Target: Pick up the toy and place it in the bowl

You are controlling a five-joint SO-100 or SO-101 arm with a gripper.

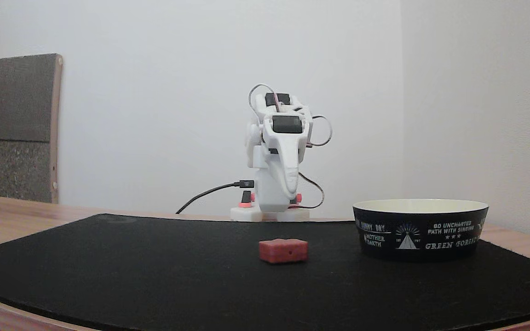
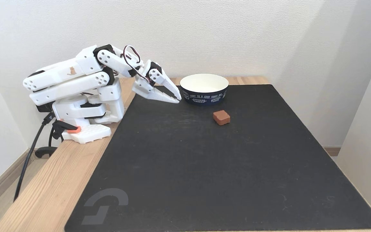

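Observation:
The toy (image 1: pixel 283 250) (image 2: pixel 221 117) is a small red-pink block lying on the black mat, apart from everything else. The bowl (image 1: pixel 420 230) (image 2: pixel 204 87) is black outside with white print and cream inside; it looks empty. In one fixed view the bowl stands just beyond the toy; in the other it sits to the toy's right. My white arm is folded back over its base. The gripper (image 2: pixel 178 98) (image 1: pixel 292 195) points down toward the mat's edge, just left of the bowl, shut with nothing in it.
A large black mat (image 2: pixel 224 167) covers most of the wooden table (image 2: pixel 60 180). The arm's base (image 2: pixel 85 133) and its black cable (image 2: pixel 27 161) sit at the table's left edge. White walls close in behind and to the right. A grey board (image 1: pixel 14 128) leans against the wall.

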